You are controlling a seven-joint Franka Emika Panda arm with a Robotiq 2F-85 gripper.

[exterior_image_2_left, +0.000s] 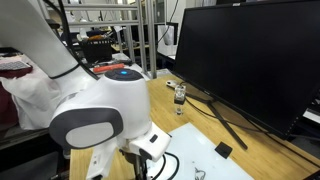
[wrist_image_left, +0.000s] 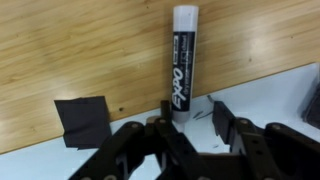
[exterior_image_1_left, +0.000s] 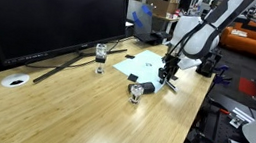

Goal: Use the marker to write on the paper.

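Flanking the lower end of the marker (wrist_image_left: 184,58), the gripper (wrist_image_left: 190,112) fills the bottom of the wrist view with its dark fingers (wrist_image_left: 163,118), one on each side of the barrel. They sit close to it, but I cannot tell whether they actually press on it or stand just off it.

The marker has a pale grey-white body with a black label bearing white lettering. It runs from the jaws up the picture across the bare wood of the worktop (wrist_image_left: 80,40).

The paper (wrist_image_left: 285,95) is a flat, pale white sheet. In the wrist view its edge crosses just beneath the gripper, and faint dark strokes show on it beside the right finger. A black piece (wrist_image_left: 82,120) sits partway along its edge, left of the gripper, half on the wood.

In an exterior view the paper (exterior_image_1_left: 141,67) lies on the far right part of the worktop (exterior_image_1_left: 81,116), right of the big dark monitor (exterior_image_1_left: 46,10), with the gripper (exterior_image_1_left: 169,79) low over its right edge at the end of the white arm (exterior_image_1_left: 210,28). A small clear glass (exterior_image_1_left: 101,58) stands left of the sheet, and a round white disc (exterior_image_1_left: 15,81) lies well apart at the near left.

In an exterior view the paper (exterior_image_2_left: 215,162) shows at the lower right, behind the arm's bulky white joint (exterior_image_2_left: 100,110).
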